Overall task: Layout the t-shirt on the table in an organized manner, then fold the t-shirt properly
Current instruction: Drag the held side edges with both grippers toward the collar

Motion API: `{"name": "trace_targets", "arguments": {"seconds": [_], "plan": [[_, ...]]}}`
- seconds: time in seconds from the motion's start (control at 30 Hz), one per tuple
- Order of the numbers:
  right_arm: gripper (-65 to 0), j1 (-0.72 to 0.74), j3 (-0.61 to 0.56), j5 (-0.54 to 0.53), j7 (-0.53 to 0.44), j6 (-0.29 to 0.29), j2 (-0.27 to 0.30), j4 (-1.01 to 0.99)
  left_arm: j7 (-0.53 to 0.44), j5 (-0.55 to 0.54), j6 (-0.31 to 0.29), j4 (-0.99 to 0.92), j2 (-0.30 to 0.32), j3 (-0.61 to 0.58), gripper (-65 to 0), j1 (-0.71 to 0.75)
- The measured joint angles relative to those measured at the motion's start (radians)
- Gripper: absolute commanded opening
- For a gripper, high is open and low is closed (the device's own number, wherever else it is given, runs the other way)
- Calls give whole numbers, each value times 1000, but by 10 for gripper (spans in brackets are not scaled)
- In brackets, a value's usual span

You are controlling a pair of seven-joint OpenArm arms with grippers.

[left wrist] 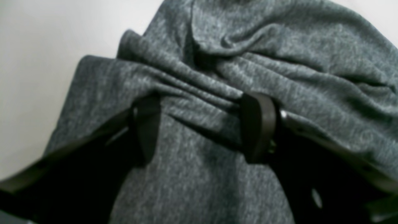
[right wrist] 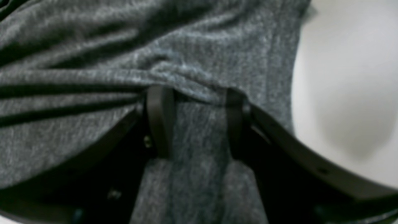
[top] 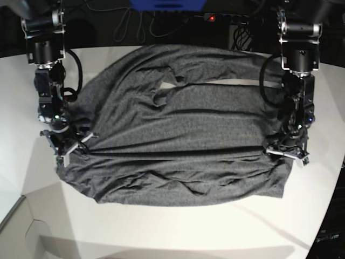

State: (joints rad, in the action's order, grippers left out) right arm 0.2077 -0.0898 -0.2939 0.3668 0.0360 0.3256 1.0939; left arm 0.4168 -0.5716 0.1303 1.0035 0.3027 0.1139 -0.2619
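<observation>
Left gripper [left wrist: 203, 127] fills the bottom of the left wrist view, black fingers [left wrist: 259, 124] set well apart with grey fabric of the shirt [left wrist: 279, 56] lying between them. A ridge of bunched folds runs across both fingertips; whether the jaws pinch it or just press down on it, cannot tell. Shirt fills most of this view, rumpled, with white table [left wrist: 37, 77] showing at left.

Right wrist view: right gripper [right wrist: 196, 121] low in frame, two dark fingers [right wrist: 158, 118] parted, a strip of cloth running down between them. Fold ridge sits right at the fingertips. Blurry, so an actual grip cannot be confirmed. Shirt [right wrist: 93, 62] covers left and centre, table [right wrist: 348, 93] bare at right.

Base view: shirt [top: 183, 129] spread wide across the table [top: 161, 232], roughly rectangular, long creases running sideways between the two arms, lower edge wavy and wrinkled. Left gripper [top: 288, 148] sits on the shirt's edge at the view's right; right gripper [top: 67, 144] on the opposite edge at the view's left. Both arms reach down from the far side. Cables [top: 129, 21] and a blue box [top: 167, 4] lie beyond the table.
</observation>
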Motion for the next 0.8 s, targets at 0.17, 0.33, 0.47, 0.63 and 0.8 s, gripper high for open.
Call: {"name": "trace_targets", "arguments": {"seconds": [0.17,0.33,0.47,0.63,0.8], "plan": [[-375,-54,38,2,13,-6,18,146,0,-5,1,108,-3,1,-258,17],[-375,-141,131,6,30,-11,8,305,10,-5,6,290,0,2,-257,112],[-375,-214,157,7,33,-8,-1,377,12,-4,8,443,5,5,-257,216],[-375,-339,184,2,19,-3,-11,452,7,-2,4,590,-13,151,-257,410],[-375,-410,214,-1,11,-3,-52,494,13,-10,-6,671,-40,288,-256,563]]}}
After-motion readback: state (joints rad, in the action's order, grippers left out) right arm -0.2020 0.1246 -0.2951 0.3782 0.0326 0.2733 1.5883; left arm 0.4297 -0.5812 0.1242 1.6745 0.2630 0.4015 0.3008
